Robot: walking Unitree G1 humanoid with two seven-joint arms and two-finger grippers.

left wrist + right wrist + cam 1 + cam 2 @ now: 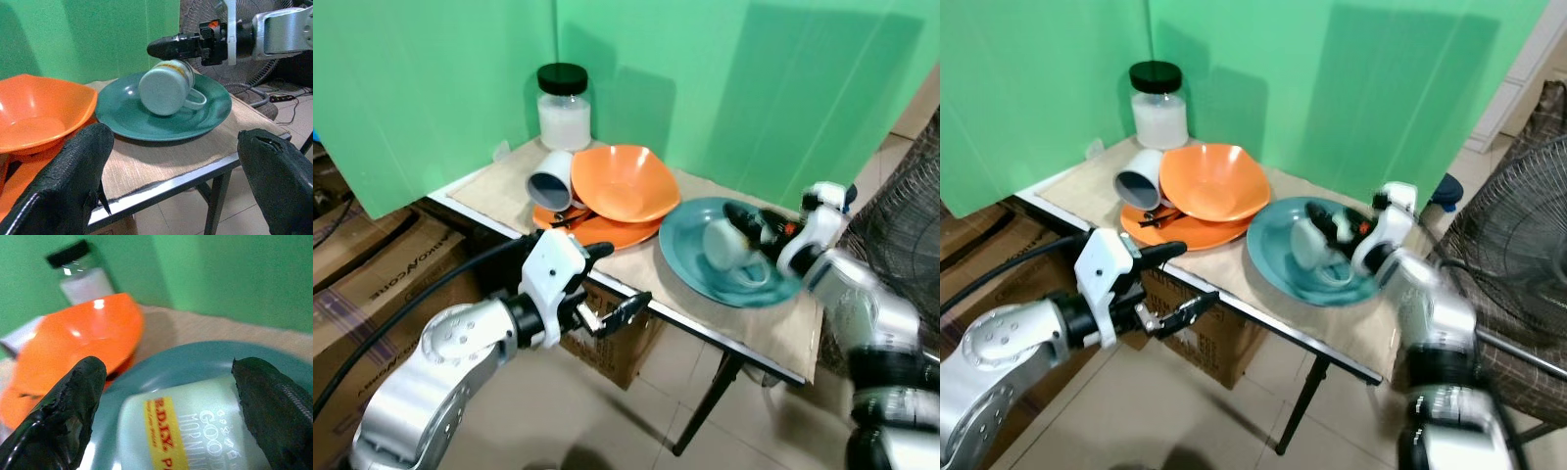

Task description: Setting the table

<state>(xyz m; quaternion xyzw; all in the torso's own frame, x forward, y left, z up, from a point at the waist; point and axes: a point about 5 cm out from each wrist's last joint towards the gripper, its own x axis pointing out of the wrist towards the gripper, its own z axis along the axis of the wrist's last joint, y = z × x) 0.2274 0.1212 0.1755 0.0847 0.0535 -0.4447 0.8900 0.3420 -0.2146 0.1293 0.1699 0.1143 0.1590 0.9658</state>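
- Pale ceramic mug [165, 89] lies on its side in teal plate [690, 264] on worktop [636, 264].
- Right gripper [166, 396] jaws wide, straddling it.
- Likely rigid, glazed-slick, chip-prone, may roll: clamp across body, not handle.
- Left gripper [612, 284] jaws wide, holding nothing, off worktop edge.

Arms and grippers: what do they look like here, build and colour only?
Both arms are silver metal with rounded housings and black joint rings. Each wrist carries a white block. The left gripper and the right gripper each have two long black fingers with a rough, matte surface. A thick black cable runs along the left arm. A small red-orange mark sits by the right gripper's base.
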